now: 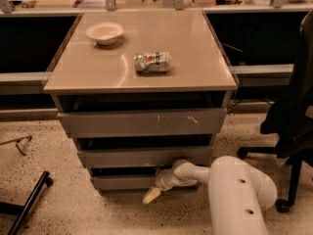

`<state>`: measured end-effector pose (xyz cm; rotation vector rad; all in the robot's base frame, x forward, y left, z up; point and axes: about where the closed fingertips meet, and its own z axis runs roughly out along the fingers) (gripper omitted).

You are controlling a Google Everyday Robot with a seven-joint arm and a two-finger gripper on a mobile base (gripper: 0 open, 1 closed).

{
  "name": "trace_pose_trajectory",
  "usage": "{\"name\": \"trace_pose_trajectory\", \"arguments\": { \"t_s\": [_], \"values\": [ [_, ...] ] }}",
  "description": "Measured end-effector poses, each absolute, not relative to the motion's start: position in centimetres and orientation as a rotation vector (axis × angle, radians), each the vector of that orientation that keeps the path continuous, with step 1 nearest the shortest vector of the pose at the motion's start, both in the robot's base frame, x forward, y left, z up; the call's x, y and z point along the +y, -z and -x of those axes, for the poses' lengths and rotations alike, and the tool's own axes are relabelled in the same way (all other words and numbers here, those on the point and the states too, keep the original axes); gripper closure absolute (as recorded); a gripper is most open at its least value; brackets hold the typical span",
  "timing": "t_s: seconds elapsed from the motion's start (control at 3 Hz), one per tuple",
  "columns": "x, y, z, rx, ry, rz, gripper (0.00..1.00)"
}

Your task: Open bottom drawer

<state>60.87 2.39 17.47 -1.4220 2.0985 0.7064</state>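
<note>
A grey cabinet with three handleless drawer fronts stands under a beige top (195, 58). The bottom drawer (122, 182) is the narrowest front, plain, lowest near the floor. Above it sit the mid-sized front (137, 156) and the widest front (142, 123) with white scratch marks. My white arm (234, 195) reaches in from the lower right. My gripper (157, 186) is at the right part of the bottom drawer's front, low near the floor, with one yellowish fingertip (150, 196) hanging below the front.
A white bowl (104, 32) and a crumpled packet (153, 62) lie on the cabinet top. A black office chair (291, 126) stands at the right. A black bar (27, 202) lies on the speckled floor at the left.
</note>
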Motion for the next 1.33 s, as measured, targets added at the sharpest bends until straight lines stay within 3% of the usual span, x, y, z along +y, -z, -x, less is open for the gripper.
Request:
{"name": "trace_pose_trajectory", "arguments": {
  "t_s": [1.33],
  "values": [
    [2.3,-18.7,-56.8,2.109,-0.799,1.406,0.00]
  ]
}}
